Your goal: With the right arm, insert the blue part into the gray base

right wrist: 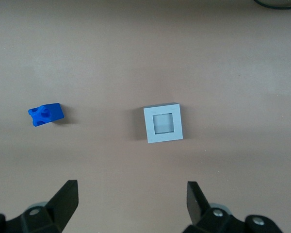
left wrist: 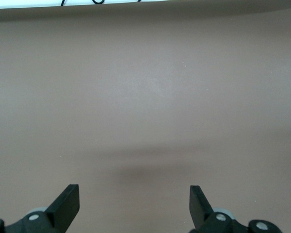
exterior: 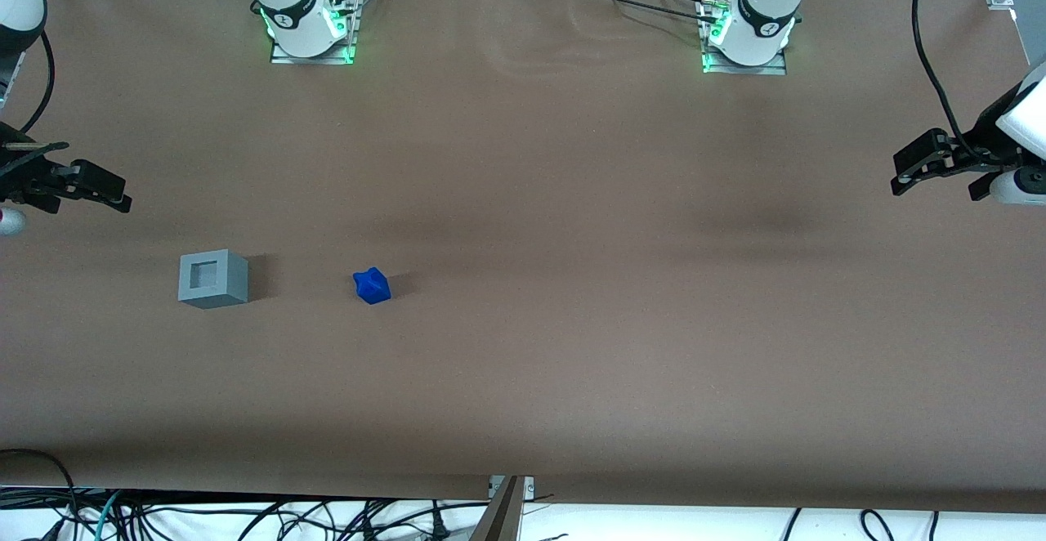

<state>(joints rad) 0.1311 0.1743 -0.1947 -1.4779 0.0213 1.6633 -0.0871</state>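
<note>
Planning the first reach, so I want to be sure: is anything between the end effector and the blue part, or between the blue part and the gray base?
Nothing visible. The end effector hangs open above bare table; the blue part lies apart beside the gray base, with bare surface between them.

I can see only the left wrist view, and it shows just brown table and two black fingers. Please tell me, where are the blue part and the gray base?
Observer: Both lie toward the working arm's end of the table. The blue part rests on the table beside the gray base, apart from it.
Operator: Is something already in the recess of the base?
Observer: No. In the right wrist view the square recess faces up and nothing is in it.
Operator: And the working gripper, does it hold something?
Observer: No. The gripper hangs above the table near the base, fingers open and holding nothing.
</note>
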